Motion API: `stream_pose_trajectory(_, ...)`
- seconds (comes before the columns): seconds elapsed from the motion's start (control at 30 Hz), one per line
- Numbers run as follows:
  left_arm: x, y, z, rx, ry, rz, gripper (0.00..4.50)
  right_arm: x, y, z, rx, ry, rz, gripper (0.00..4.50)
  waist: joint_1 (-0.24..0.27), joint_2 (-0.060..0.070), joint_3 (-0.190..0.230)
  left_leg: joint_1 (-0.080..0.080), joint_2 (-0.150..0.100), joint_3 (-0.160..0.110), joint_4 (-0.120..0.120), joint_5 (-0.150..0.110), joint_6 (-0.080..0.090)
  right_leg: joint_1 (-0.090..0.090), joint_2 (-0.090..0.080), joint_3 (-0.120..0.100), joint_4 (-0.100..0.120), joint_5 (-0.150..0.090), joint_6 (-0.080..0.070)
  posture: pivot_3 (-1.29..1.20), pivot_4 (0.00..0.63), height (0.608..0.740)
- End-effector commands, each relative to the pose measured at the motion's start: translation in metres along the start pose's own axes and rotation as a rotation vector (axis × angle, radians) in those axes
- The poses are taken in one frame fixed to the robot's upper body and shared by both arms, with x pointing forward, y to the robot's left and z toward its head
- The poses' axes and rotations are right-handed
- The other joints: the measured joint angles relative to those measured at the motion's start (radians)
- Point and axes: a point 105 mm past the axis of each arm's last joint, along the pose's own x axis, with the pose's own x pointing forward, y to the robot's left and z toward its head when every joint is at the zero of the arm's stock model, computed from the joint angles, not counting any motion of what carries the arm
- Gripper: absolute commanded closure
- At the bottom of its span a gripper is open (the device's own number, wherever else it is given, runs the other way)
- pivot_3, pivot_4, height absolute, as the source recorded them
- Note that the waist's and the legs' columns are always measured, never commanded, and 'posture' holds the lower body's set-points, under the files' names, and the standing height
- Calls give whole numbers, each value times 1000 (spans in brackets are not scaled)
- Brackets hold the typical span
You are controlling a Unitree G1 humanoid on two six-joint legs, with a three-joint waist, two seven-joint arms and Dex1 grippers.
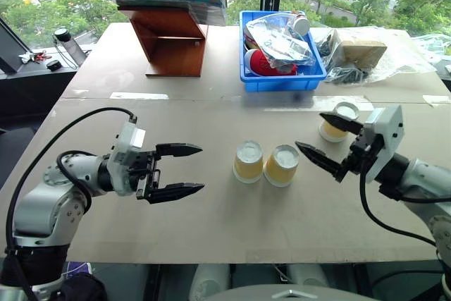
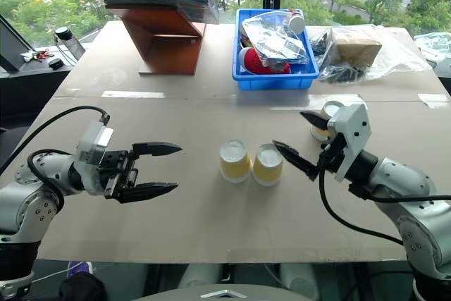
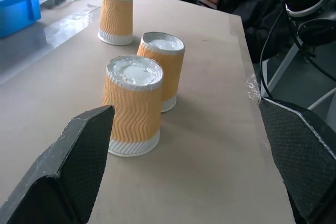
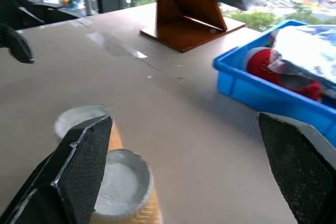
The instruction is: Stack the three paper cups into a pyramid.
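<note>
While my right gripper hung above the table, its two black fingers stood wide apart and gripped nothing. One finger pointed toward the nearer of two paper cups, without touching it. The other finger reached across in front of the third paper cup, which stood upside down just behind my right gripper, apart from the other two.

My left gripper was level on the other side, its fingers also spread and empty, aimed across the table at the cups from well short of them.

Between my two grippers, two cups stood upside down on their white rims, flat bases up. The left cup and the right cup were side by side and looked to be touching. From my left wrist they lined up one behind the other, with the third cup farther off. Nothing was stacked on them.

Farther back, past a taped seam in the table, sat a blue bin holding clear plastic bags and a red item. Left of it stood a brown wooden stand with flat items lying across its top. Right of the bin lay a brown box in clear plastic.
</note>
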Motion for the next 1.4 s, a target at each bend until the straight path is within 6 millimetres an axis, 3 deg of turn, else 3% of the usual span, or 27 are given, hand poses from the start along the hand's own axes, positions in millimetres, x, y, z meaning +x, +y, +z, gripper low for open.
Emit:
stream_pose_trajectory(0.03, 9, -2, 17, 45, -41, -18, 0, -5, -38, -8, -24, 58, -164, 130, 1, -1, 0, 0, -1, 0, 0, 0, 0, 0, 0, 0, 0, 0, 0, 0, 150, 740)
stream_pose_trajectory(0.2, 13, 0, 22, 50, -49, -14, 0, 2, -60, -22, -39, 109, -272, 130, -5, 0, 0, 0, -3, 0, 0, 0, 0, -1, 0, 1, 1, 0, 0, 0, 150, 740)
stream_pose_trajectory(0.37, 14, -1, 23, 54, -44, -12, 0, 11, -77, -36, 70, 119, -375, 130, -3, 0, 0, 0, -3, 0, -1, 0, 0, -1, 0, 1, 1, 0, 0, 0, 150, 740)
stream_pose_trajectory(0.73, 29, -9, 40, 81, -56, -21, 0, 24, -86, -59, 203, 141, -407, 130, -2, 0, 1, -1, -3, 0, -1, 0, 0, -1, 0, 1, 1, 0, 0, 0, 150, 740)
stream_pose_trajectory(1.0, 33, 3, 50, 70, -114, 31, 0, 25, -89, -63, 220, 134, -409, 130, -4, 0, 1, -1, -4, 0, -1, 0, 0, -1, 0, 1, 1, 0, 0, 0, 150, 740)
stream_pose_trajectory(1.1, 30, 5, 45, 61, -112, 37, 0, 24, -90, -65, 221, 139, -411, 978, -4, 0, 1, -1, -4, 0, -1, 0, 0, -1, 0, 1, 1, 0, 0, 0, 150, 740)
stream_pose_trajectory(1.2, 26, 6, 40, 56, -112, 43, 0, 23, -90, -68, 221, 145, -411, 2237, -4, 0, 1, -1, -4, 0, -1, 0, 0, -1, 0, 1, 1, 0, 0, 0, 150, 740)
stream_pose_trajectory(1.3, 22, 6, 37, 54, -113, 46, 0, 22, -89, -68, 216, 147, -404, 2339, -3, 0, 1, -1, -4, 1, -1, 0, 0, -1, 0, 1, 1, 0, 0, 0, 150, 740)
stream_pose_trajectory(1.4, 14, 7, 26, 31, -108, 57, 0, 25, -76, -48, 160, 78, -299, 2339, -3, 1, 1, -1, -4, 0, -1, 0, 0, -1, 0, 1, 1, 0, 0, 0, 150, 740)
